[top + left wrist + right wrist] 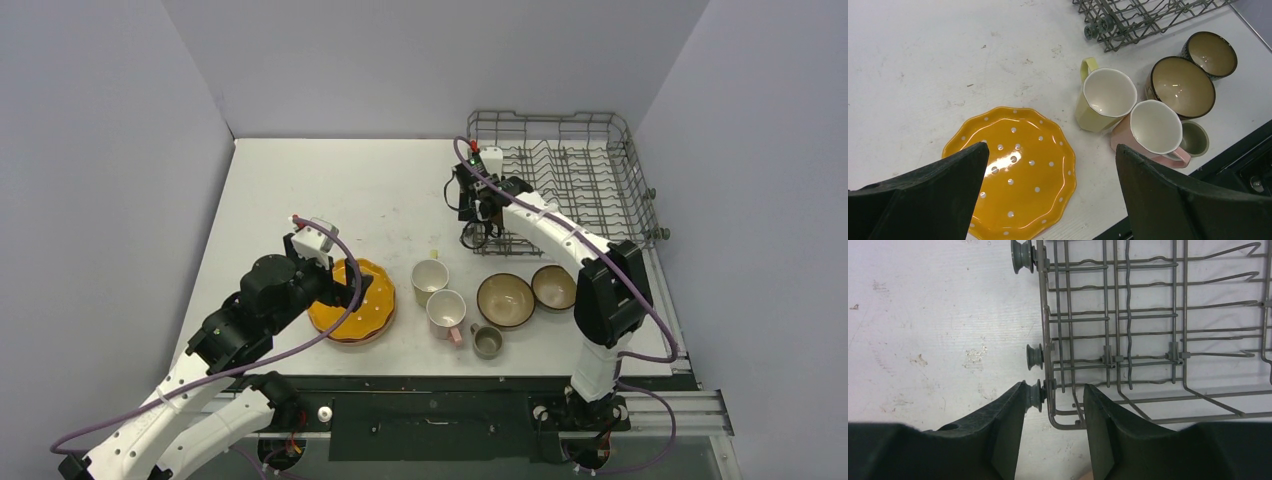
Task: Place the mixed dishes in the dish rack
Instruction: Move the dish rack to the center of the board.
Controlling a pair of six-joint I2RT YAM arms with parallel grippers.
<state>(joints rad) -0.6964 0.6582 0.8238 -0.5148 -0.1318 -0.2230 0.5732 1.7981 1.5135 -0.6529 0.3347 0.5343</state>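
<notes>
The dish rack (600,130) stands at the far right, holding no dishes. My right gripper (478,225) is at its near left corner. In the right wrist view this gripper (1054,385) straddles the corner wall (1046,330), half open: the left finger touches a roller wheel (1035,396) and a gap remains on the right. My left gripper (1050,146) hangs wide open over the orange dotted plate (1018,170), holding nothing. A pinkish rim shows under that plate's near edge. Right of it are the yellow mug (1100,107), pink mug (1153,127), small cup (1194,138) and two brown bowls (1182,86) (1210,53).
The dishes sit in a row near the table's front edge (450,376), between the two arm bases. Grey walls close in the left, back and right sides. The right arm's forearm passes over the space between the bowls and the rack.
</notes>
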